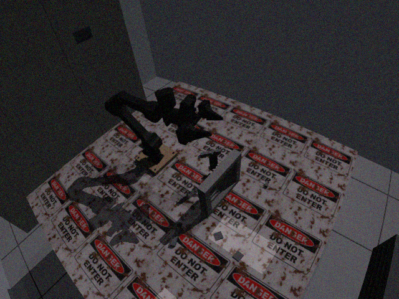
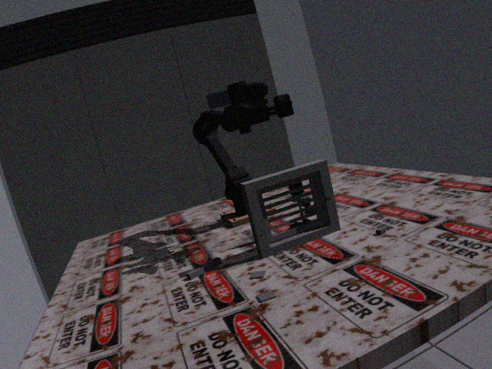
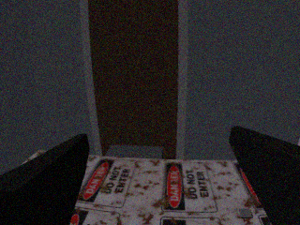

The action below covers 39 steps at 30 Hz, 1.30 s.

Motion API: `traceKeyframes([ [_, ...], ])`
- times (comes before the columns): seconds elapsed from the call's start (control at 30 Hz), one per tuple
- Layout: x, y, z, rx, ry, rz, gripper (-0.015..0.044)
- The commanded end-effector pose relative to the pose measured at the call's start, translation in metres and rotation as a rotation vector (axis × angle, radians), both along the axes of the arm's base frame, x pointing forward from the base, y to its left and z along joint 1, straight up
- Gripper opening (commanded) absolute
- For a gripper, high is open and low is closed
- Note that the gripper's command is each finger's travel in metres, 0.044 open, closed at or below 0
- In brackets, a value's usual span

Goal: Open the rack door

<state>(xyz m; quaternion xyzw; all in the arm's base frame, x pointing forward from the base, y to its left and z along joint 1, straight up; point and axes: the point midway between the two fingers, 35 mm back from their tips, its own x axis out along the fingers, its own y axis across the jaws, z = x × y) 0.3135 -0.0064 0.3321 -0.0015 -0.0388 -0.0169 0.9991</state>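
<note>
The rack's grey frame stands upright on the table. Its slatted door shows through the opening in the exterior view and appears to lie across the frame, closed or nearly so. A dark handle stands on the robot's side of the door, partly hidden by the frame and slats; its exact turn is hard to tell. My gripper is wide open and empty, raised well above the table and higher than the rack, away from the handle. The wrist view shows neither rack nor handle.
The table is covered with danger signs. Two small grey tiles, one nearer the rack and one farther, lie on the rack's far side from the arm. A small dark object lies beyond one side.
</note>
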Motion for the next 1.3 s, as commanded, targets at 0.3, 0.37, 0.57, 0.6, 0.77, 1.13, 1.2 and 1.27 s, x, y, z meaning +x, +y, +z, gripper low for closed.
traceKeyframes([
  [0.3,0.022,0.003,-0.019,0.037,0.207,0.008,0.0281],
  [0.37,0.026,0.003,-0.023,0.046,0.256,0.008,0.0281],
  [0.57,0.036,0.005,-0.038,0.071,0.402,0.008,0.0281],
  [0.6,0.037,0.006,-0.04,0.075,0.427,0.007,0.0281],
  [0.77,0.042,0.007,-0.052,0.095,0.549,0.003,0.0281],
  [1.13,0.044,0.011,-0.078,0.134,0.819,-0.015,0.0281],
  [1.2,0.043,0.012,-0.082,0.14,0.868,-0.02,0.0281],
  [1.27,0.042,0.012,-0.086,0.147,0.917,-0.026,0.0281],
])
